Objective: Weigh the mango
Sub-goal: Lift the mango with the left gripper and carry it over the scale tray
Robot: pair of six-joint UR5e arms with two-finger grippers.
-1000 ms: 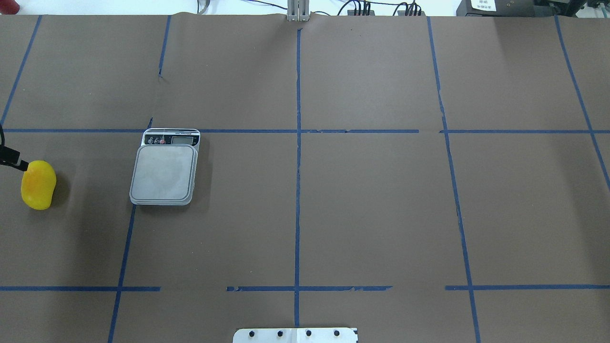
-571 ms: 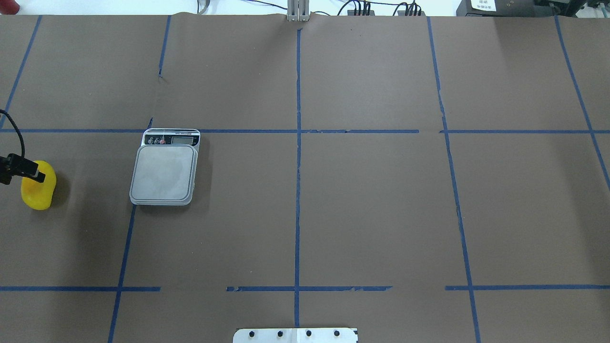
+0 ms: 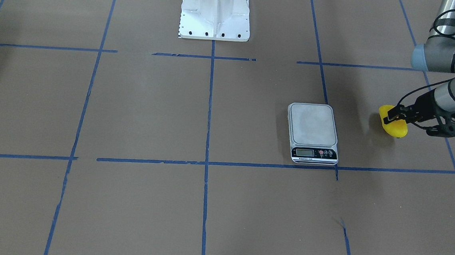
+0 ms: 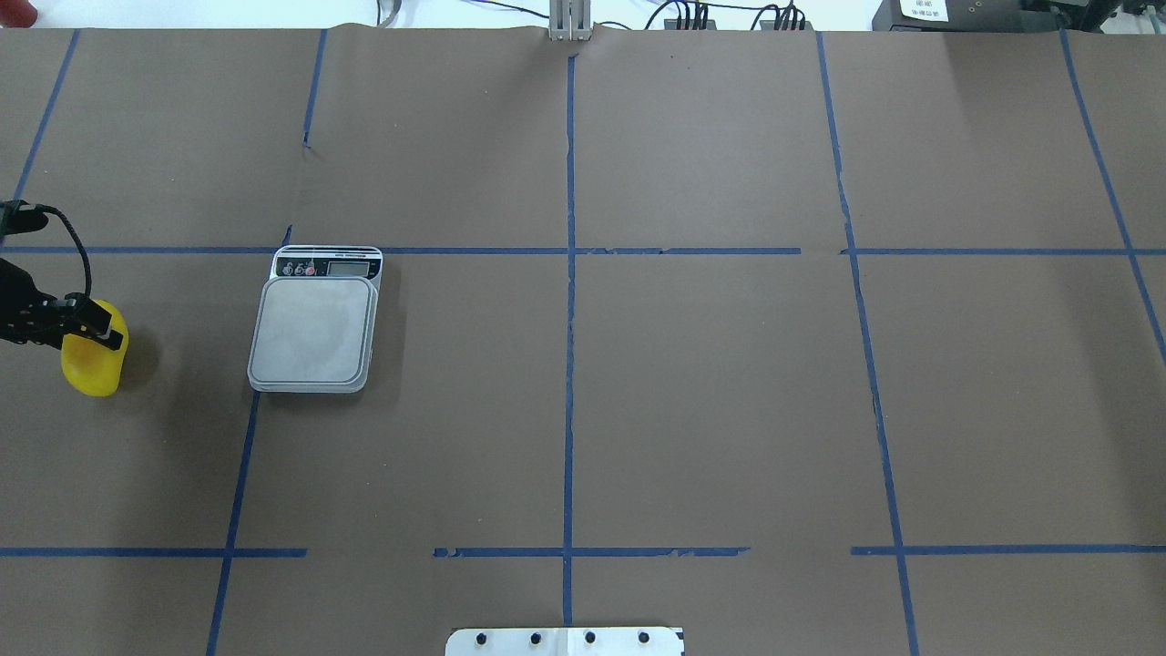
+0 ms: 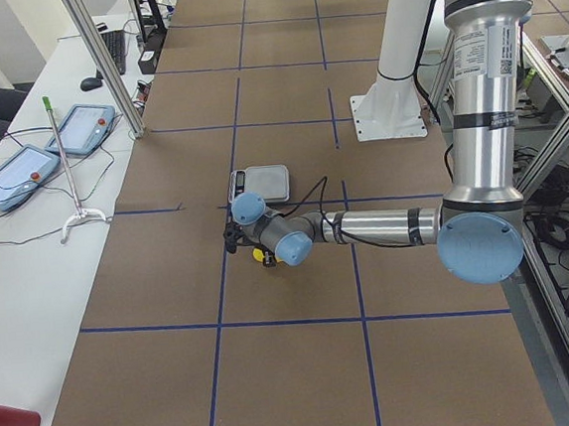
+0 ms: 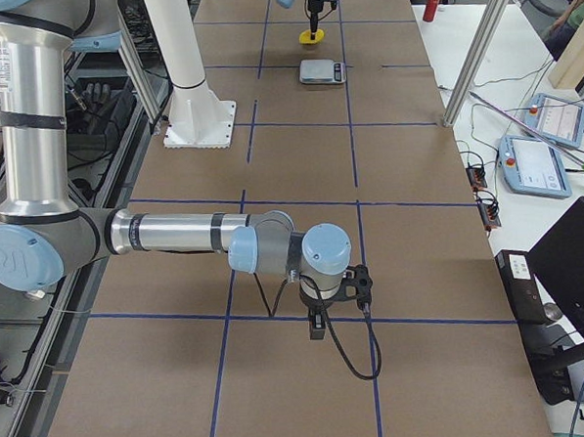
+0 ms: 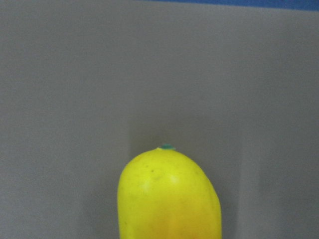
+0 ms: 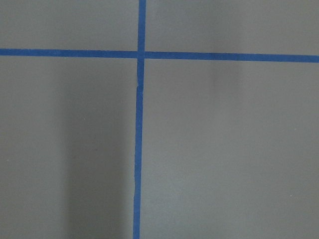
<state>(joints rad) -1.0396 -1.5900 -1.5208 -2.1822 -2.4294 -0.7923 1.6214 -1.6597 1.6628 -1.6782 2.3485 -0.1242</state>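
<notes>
The yellow mango [image 4: 92, 368] hangs from my left gripper [image 4: 95, 328] at the table's far left, left of the scale [image 4: 313, 332]. The gripper's fingers are closed across the mango's upper part. In the front-facing view the mango [image 3: 392, 124] sits under the gripper [image 3: 395, 115], with its shadow cast apart from it, so it looks raised a little off the paper. The left wrist view shows the mango's rounded end [image 7: 169, 196] over brown paper. The scale's platform [image 3: 313, 124] is bare. My right gripper [image 6: 317, 325] shows only in the exterior right view; I cannot tell whether it is open or shut.
Brown paper with blue tape lines covers the table [image 4: 710, 383]. The robot's white base [image 3: 215, 12] stands at the near middle edge. The right arm [image 6: 175, 232] is held well above the table's right end, far from the scale.
My left gripper came in from the left edge, closed over the mango, and the mango has shifted a little to the right, towards the scale.
</notes>
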